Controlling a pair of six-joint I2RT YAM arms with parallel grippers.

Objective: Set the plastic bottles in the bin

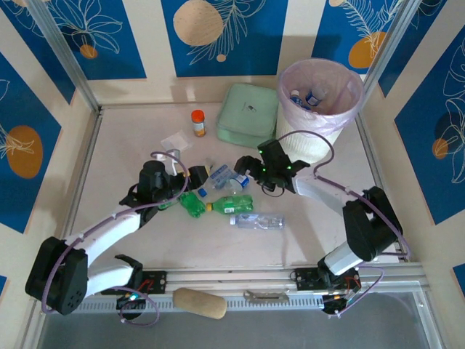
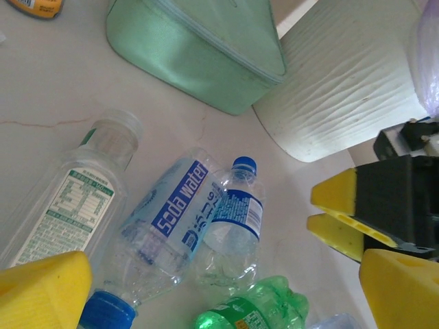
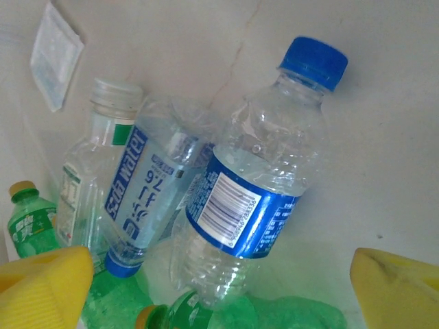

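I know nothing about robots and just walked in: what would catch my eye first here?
A jumble of plastic bottles, clear and green, lies in the middle, with the left end effector and right end effector open on either side. At the far right stands the pink-lined white bin, bottles already inside, beside a mint green box.

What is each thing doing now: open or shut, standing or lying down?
Round white ribbed bin with pink bag: upright, open-topped, bottles inside.
Mint green square box: lid shut.
Short orange-capped jar: upright, capped.
Clear blue-capped plastic bottle: lying down, capped.
Clear "soda water" bottle: lying down, capped.
Green plastic bottle: lying down.
Left gripper: open.
Right gripper: open.
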